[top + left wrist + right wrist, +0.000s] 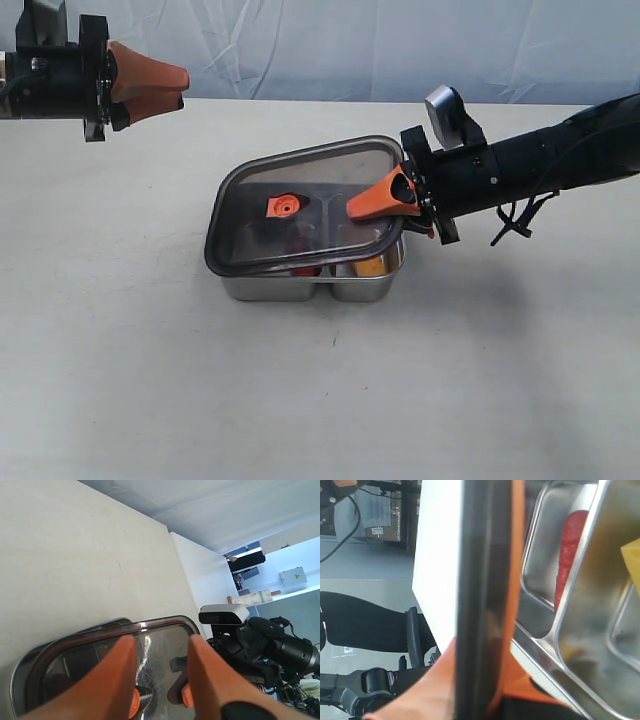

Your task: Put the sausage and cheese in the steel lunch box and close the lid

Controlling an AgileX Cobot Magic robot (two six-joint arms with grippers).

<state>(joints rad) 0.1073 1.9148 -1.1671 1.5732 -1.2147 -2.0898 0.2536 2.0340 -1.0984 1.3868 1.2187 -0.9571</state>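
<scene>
The dark translucent lid (300,205), with its orange valve tab (285,206), lies tilted over the steel lunch box (270,288), raised at the right. My right gripper (362,208) is shut on the lid's right edge. In the right wrist view the lid (482,570) shows edge-on between the orange fingers (445,680). Below it the red sausage (570,545) lies in one compartment of the lunch box (580,630) and the yellow cheese (632,562) in the other. My left gripper (180,88) hangs open and empty, high at the far left, looking down on the lid (165,645).
The lunch box sits in the middle of a pale table (120,360). A white backdrop (350,50) runs along the table's far edge. The right arm (540,160) stretches in low from the right.
</scene>
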